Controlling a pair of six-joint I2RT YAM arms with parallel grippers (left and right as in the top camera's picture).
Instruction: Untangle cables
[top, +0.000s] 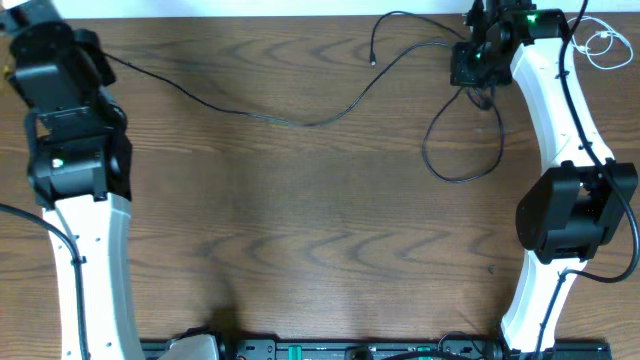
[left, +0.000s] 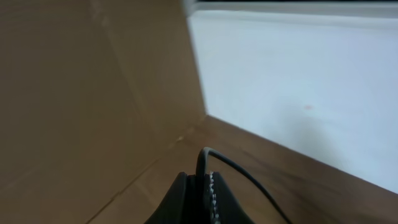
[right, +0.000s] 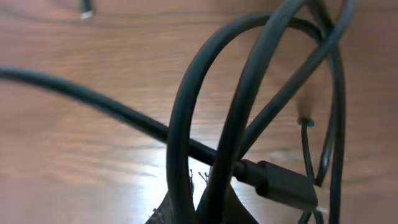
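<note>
Overhead, across the upper half of the wooden table (top: 300, 250): black cables (top: 300, 122) sagging in one long line from behind the left arm (top: 75, 150) at upper left, down to a low point near upper centre, then up to the right gripper (top: 470, 62) at upper right. Second strand arching leftward from that gripper to a free plug end (top: 373, 60) lying on the wood. Loose loop (top: 455, 172) lying on the table just below the same gripper. White cable (top: 605, 45) in small loops at far upper right, apart from the black ones.

Left wrist view: left gripper (left: 204, 186) at bottom centre, fingers pressed fully together on a black strand. Strand bending just above the tips, then running to lower right over the wood. Brown cardboard panel (left: 81, 93) on the left side, white wall (left: 298, 81) on the right.

Right wrist view: fingers at bottom centre, closed tight around a bundle of black loops. Several strands crossing just above the tips, number of separate cords not clear. Black plug body (right: 286, 183) just right of the fingers.
</note>
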